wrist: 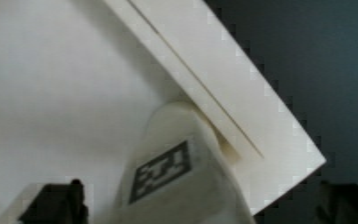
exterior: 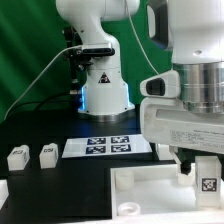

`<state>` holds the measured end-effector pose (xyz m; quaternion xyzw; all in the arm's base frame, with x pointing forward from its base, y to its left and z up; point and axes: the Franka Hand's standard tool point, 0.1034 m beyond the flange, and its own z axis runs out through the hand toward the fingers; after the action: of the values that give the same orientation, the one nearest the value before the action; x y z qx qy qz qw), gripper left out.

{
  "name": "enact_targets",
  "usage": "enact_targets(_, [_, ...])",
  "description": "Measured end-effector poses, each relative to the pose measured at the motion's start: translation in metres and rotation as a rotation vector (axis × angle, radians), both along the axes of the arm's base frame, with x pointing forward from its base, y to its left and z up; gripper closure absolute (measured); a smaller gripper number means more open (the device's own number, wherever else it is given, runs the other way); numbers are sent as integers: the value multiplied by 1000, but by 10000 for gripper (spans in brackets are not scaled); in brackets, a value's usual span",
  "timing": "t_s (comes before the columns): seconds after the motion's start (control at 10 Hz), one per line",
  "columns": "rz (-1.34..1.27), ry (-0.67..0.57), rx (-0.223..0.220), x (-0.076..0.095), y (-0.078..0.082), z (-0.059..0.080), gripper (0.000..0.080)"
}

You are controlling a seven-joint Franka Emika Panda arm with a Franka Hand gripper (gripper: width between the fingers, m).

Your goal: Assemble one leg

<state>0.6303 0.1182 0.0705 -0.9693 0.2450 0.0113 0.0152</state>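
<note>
1. Two spare legs [exterior: 17,157] [exterior: 47,153] lie side by side on the dark surface [exterior: 40,190] at the exterior view's left, well apart from the arm's working end.
2. Next to the right lies the marker board [exterior: 105,146], flat on the surface in front of the robot base [exterior: 103,95].
3. One large white panel [exterior: 140,190] fills the lower middle and right. Its raised rim shows in the wrist view [wrist: 229,110].
4. At the exterior view's right, the leg [exterior: 206,181] sits upright at the panel's right part, directly under the gripper [exterior: 198,166], with its tag facing the camera.
5. In the wrist view the leg [wrist: 167,170] stands close against the panel's rim, between the two dark fingers [wrist: 60,203] of the gripper [wrist: 211,208].
6. The fingers look spread. A gap seems to show on each side of the leg, so they straddle it rather than pinch it, though the blur leaves this uncertain.
</note>
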Motion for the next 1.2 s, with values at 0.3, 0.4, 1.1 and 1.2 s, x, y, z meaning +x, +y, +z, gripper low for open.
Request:
enact_targets(0.3, [72, -11, -16, 4, -2, 2, 276])
enact_targets(0.4, [17, -10, -15, 3, -1, 2, 276])
enact_targets(1.1, [-826, 19, 8, 4, -3, 0, 507])
enact_targets(1.2, [-955, 12, 25, 2, -3, 0, 507])
